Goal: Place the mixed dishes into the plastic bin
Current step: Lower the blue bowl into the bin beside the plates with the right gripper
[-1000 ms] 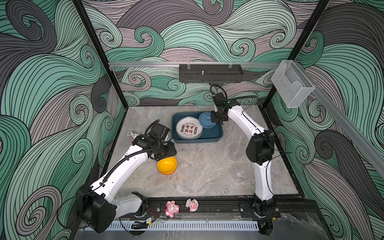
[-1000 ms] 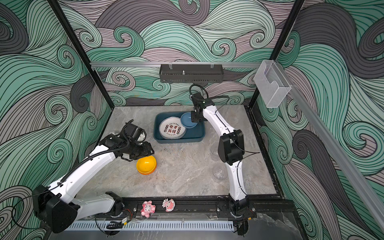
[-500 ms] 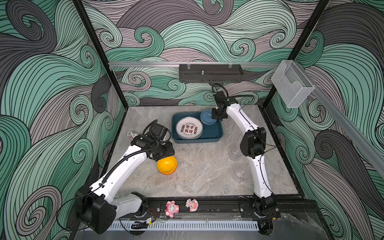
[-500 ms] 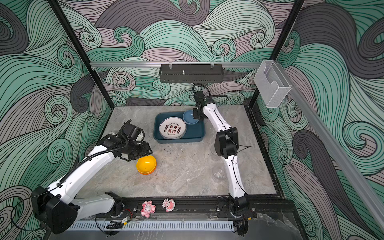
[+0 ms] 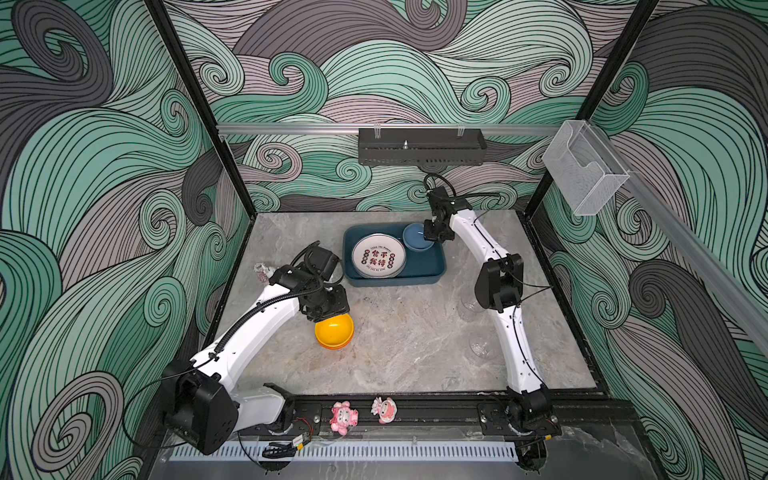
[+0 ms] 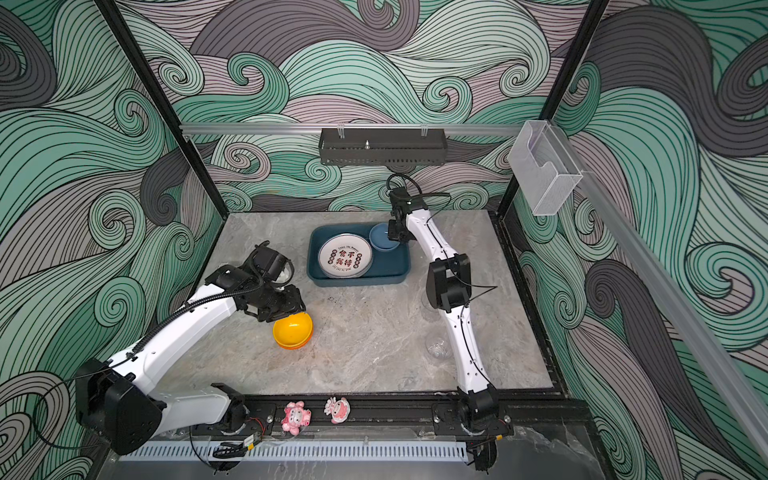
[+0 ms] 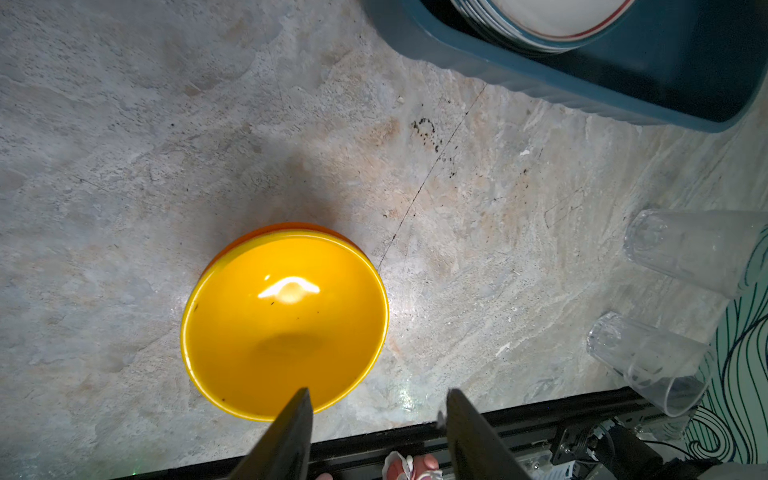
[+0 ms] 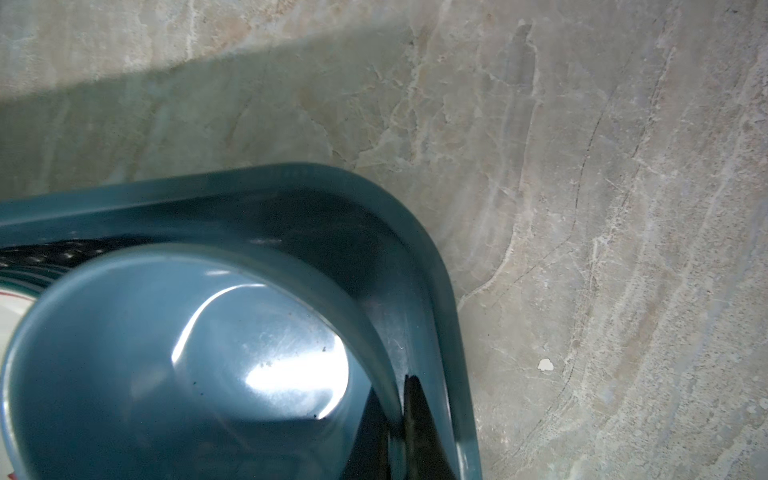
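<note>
Bin (image 5: 424, 268) dark teal-blue. Plate (image 5: 378, 259) white, red rim line, red-black lettering. Blue bowl (image 5: 415, 240) glossy. Yellow bowl (image 5: 333, 330), orange bowl (image 7: 286, 227). Glasses (image 7: 698, 249) clear. Table (image 5: 407, 345) grey-beige marbled. Walls (image 5: 83, 166) teal-grey-mauve swirls, black lines. Figurines (image 5: 343, 417) pink. Arms (image 5: 257, 328) white, black joints.

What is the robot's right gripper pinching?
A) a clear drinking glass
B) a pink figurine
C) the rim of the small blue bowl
C: in the right wrist view the right gripper is shut on the rim of the small blue bowl, at a corner of the dark teal plastic bin.
</note>
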Robot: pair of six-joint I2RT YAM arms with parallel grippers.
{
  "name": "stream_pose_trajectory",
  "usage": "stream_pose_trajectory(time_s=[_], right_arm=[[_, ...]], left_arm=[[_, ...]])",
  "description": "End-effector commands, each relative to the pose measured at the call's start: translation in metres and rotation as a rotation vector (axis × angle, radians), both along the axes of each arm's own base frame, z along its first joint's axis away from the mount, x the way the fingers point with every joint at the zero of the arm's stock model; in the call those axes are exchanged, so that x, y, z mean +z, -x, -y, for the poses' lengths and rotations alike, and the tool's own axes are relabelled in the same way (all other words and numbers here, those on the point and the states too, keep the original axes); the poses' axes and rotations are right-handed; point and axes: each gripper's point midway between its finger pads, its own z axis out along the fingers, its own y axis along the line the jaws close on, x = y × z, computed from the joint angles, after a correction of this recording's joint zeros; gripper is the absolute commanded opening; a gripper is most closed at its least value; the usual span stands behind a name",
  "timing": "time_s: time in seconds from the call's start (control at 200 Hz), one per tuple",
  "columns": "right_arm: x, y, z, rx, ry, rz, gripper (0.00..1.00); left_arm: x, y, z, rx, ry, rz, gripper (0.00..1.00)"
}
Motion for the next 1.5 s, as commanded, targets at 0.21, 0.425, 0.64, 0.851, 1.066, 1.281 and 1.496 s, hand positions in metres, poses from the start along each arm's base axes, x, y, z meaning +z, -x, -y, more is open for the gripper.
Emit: stream_pose_trajectory(time_s=[0.21, 0.425, 0.64, 0.851, 1.066, 1.281, 1.496], right_arm=[[-0.002, -0.011, 0.009, -0.041, 0.027, 0.025, 0.04], [-0.009, -0.012, 0.011, -0.056, 0.032, 0.019, 0.05], [-0.014, -0.012, 0.012, -0.062, 0.038, 0.014, 0.07], [-0.019, -0.013, 0.013, -0.069, 0.044, 0.009, 0.07], [-0.022, -0.013, 0.012, -0.071, 0.047, 0.005, 0.08], [-0.027, -0.012, 0.014, -0.076, 0.061, 0.001, 0.11], [-0.024, -0.011, 0.013, -0.071, 0.063, 0.002, 0.16]], left_arm=[[0.001, 0.003, -0.003, 0.014, -0.003, -0.034, 0.55], [-0.002, 0.003, -0.003, 0.014, -0.005, -0.044, 0.55], [-0.004, 0.004, -0.003, 0.014, -0.006, -0.051, 0.54], [-0.005, 0.004, -0.003, 0.017, -0.007, -0.056, 0.54], [-0.008, 0.004, -0.002, 0.015, -0.006, -0.064, 0.54], [-0.007, 0.005, -0.003, 0.018, -0.005, -0.063, 0.54], [-0.009, 0.004, -0.003, 0.021, -0.002, -0.066, 0.54]])
